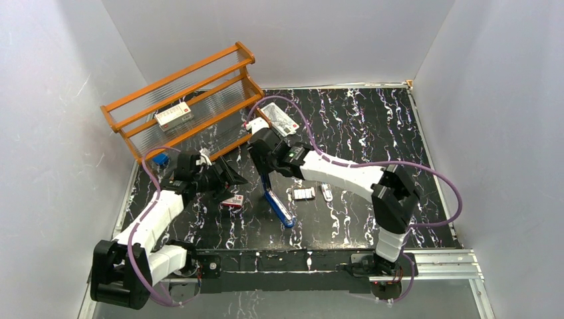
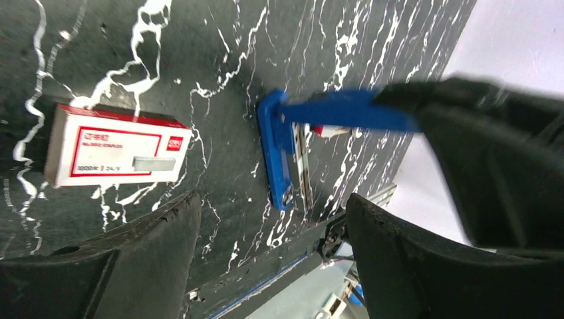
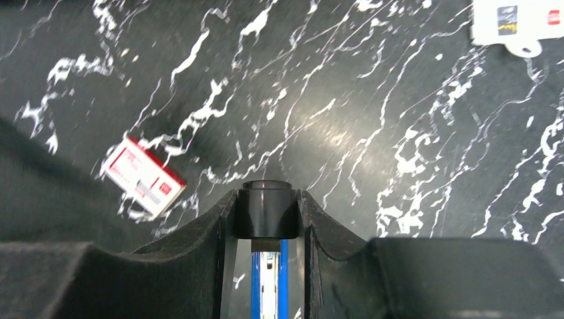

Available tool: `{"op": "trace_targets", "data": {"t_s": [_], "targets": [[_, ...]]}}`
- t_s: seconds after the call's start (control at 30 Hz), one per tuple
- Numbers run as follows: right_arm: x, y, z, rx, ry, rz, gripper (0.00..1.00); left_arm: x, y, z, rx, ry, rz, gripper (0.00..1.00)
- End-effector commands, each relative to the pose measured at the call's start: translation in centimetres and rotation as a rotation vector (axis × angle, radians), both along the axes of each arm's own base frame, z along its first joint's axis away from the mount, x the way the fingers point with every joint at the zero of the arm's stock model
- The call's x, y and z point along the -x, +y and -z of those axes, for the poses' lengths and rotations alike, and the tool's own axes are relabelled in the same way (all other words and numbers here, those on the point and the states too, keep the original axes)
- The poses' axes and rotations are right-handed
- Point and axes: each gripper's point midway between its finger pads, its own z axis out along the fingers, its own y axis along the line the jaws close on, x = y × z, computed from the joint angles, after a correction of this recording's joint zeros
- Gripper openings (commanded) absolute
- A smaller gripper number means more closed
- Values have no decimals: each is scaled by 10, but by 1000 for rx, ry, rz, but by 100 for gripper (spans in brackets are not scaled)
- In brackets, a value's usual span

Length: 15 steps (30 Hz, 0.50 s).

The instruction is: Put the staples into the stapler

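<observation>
Blue desk stapler [image 1: 279, 207] lies front-to-back, lid [image 2: 346, 109] pinched up by the right gripper [image 3: 266, 206]. Thin silvery staple strips [image 1: 303, 193] sit just right; the left gripper [image 2: 271, 219] gapes empty opposite.

Orange rack [image 1: 199, 100] back left, red-and-white box [image 1: 174, 116] on its shelf, white printed packet [image 1: 279, 119] beside it, black marbled table [image 1: 372, 126].

The black, white-veined worktop [image 1: 372, 133] carries a blue stapler [image 1: 279, 207] near its front middle, base down. Just left of the stapler lies a small red-and-white staple box [image 1: 233, 201]. Just right of it are a pale tray [image 1: 303, 193] and what may be a staple strip [image 1: 326, 192]. Beyond the stapler lies a white packet [image 1: 281, 119], and further left stands an orange rack [image 1: 186, 106].
</observation>
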Motion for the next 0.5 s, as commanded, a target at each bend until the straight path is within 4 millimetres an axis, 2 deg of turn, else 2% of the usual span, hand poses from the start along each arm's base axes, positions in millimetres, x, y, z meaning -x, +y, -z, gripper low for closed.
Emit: {"op": "trace_targets", "data": {"t_s": [0.0, 0.27, 0.47], "targets": [[28, 8, -25, -86, -2, -95, 36, -14, 15, -11, -65, -24, -24, 77], [69, 3, -4, -6, -10, -300, 38, -26, 26, -16, -113, -49, -28, 77], [78, -3, -4, -4, -13, -334, 45, -27, 23, -17, -102, -54, -4, 77]]}}
